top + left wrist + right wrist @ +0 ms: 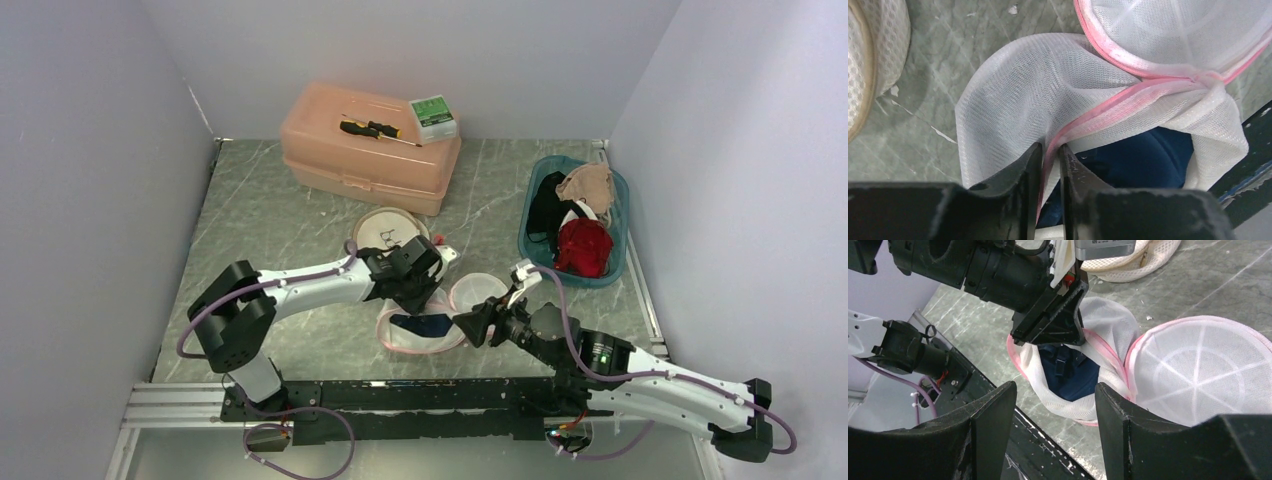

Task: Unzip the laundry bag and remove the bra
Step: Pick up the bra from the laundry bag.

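A white mesh laundry bag (1013,95) with pink trim lies in front of the salmon plastic case (365,150). Its mouth gapes, showing a navy bra (1070,375) inside. The left gripper (1050,150) pinches the bag's pink-trimmed rim. The right gripper (1054,387) hangs with jaws apart just beside the mouth. The print on the green-and-white box (433,116) atop the case is too small to read.

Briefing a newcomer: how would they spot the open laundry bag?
From the peach toolbox at the back, come forward past the beige-rimmed mesh case. The white mesh laundry bag lies there; unlike the case, it has pink trim and dark blue fabric inside.
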Robot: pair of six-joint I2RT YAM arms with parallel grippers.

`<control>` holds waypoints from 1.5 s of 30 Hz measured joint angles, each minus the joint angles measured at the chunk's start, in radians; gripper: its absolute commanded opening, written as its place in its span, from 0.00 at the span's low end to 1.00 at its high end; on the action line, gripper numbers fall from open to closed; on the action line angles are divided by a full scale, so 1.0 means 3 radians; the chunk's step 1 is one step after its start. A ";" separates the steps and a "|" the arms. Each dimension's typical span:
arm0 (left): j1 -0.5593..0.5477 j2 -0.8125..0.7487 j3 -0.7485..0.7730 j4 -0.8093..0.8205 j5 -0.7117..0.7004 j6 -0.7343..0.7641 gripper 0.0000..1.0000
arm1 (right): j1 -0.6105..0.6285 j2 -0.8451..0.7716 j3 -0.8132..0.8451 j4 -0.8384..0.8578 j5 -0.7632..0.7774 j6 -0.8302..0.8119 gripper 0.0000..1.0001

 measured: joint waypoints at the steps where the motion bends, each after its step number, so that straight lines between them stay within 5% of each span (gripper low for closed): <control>1: 0.0005 0.0004 -0.0009 -0.0015 0.0018 0.0011 0.05 | 0.0000 0.0005 0.0000 -0.0004 -0.0017 -0.0004 0.62; 18: 0.0032 -0.1273 -0.0785 0.0533 -0.0309 -0.0980 0.03 | 0.0000 0.0806 0.0032 0.0530 -0.0228 -0.0080 0.54; 33: 0.0038 -0.1298 -0.1114 0.0811 -0.0594 -0.1588 0.03 | 0.0000 0.2049 0.0212 0.1061 -0.0351 -0.0038 0.51; 45: 0.0038 -0.1132 -0.1114 0.0958 -0.0618 -0.1644 0.02 | 0.0000 0.2028 0.0144 0.0802 0.0240 0.0345 0.63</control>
